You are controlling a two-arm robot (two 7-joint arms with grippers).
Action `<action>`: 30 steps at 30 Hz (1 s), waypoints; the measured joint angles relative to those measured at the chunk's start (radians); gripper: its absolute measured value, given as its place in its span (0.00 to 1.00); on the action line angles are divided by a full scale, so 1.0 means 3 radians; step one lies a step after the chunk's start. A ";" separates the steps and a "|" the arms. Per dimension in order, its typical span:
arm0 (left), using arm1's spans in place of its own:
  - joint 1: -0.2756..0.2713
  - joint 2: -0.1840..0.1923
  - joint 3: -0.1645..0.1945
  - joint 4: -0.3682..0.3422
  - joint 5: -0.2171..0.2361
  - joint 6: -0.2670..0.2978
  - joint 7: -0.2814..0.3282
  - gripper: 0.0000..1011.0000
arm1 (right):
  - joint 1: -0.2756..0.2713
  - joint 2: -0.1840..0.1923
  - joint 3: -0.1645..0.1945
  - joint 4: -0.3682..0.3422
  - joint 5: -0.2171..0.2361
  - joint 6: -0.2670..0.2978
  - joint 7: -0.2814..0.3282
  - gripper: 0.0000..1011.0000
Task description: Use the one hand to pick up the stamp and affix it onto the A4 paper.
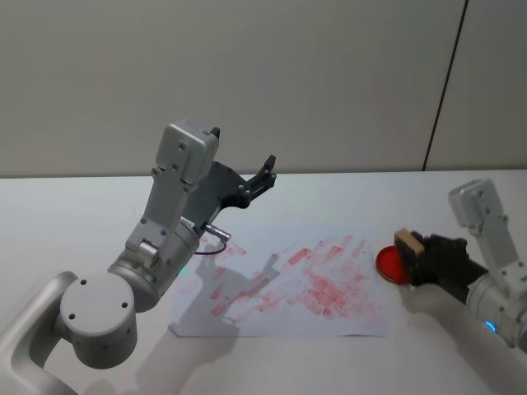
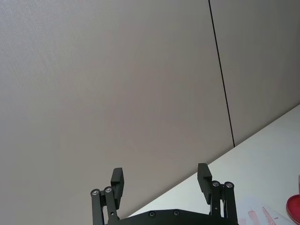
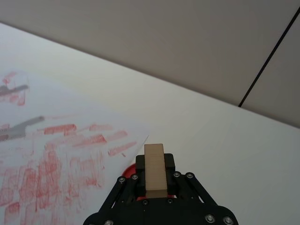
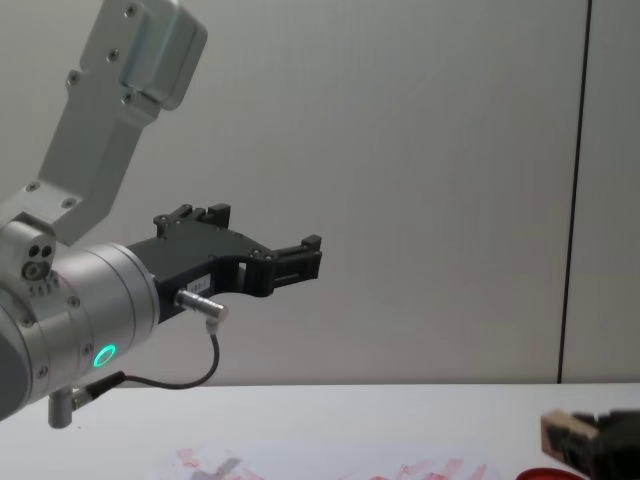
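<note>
My right gripper (image 1: 412,253) is shut on the stamp (image 1: 408,242), a small tan wooden block, and holds it just above the red round disc (image 1: 390,264) at the right edge of the A4 paper (image 1: 280,284). From the right wrist the stamp (image 3: 154,168) stands between the black fingers, with the disc (image 3: 131,168) peeking out behind and the red-printed paper (image 3: 56,159) beyond. In the chest view the stamp (image 4: 559,436) sits low at the right. My left gripper (image 1: 262,176) hangs open and raised over the paper's far left side.
The white table (image 1: 66,214) runs around the paper, bare at the left and along the back. A grey wall with a dark vertical seam (image 1: 445,90) stands behind. The left arm's big grey elbow (image 1: 95,317) sits at the near left corner.
</note>
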 joint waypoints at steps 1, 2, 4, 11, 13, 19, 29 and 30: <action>0.0000 0.0000 0.0000 0.0000 0.0000 0.0000 0.0000 0.99 | 0.0002 -0.0001 0.0002 -0.0012 0.0009 -0.0019 -0.0002 0.21; 0.0000 0.0000 0.0000 0.0000 0.0000 0.0000 0.0000 0.99 | 0.0005 -0.0002 0.0004 -0.0024 0.0016 -0.0032 -0.0002 0.22; 0.0000 0.0000 0.0000 0.0000 0.0000 0.0000 0.0000 0.99 | 0.0019 -0.0009 0.0010 -0.0073 0.0048 -0.0074 -0.0001 0.21; 0.0000 0.0000 0.0000 0.0000 0.0000 0.0000 0.0000 0.99 | 0.0082 -0.0055 0.0009 -0.0187 0.0135 -0.0146 0.0073 0.21; 0.0000 0.0000 0.0000 0.0000 0.0000 0.0000 0.0000 0.99 | 0.0123 -0.0090 -0.0008 -0.0220 0.0168 -0.0154 0.0139 0.21; 0.0000 0.0000 0.0000 0.0000 0.0000 0.0000 0.0000 0.99 | 0.0195 -0.0160 -0.0055 -0.0235 0.0192 -0.0135 0.0284 0.21; 0.0000 0.0000 0.0000 0.0000 0.0000 0.0000 0.0000 0.99 | 0.0345 -0.0335 -0.0221 -0.0097 0.0108 0.0005 0.0620 0.22; 0.0000 0.0000 0.0000 0.0000 0.0000 0.0000 0.0000 0.99 | 0.0352 -0.0345 -0.0231 -0.0082 0.0095 0.0016 0.0641 0.22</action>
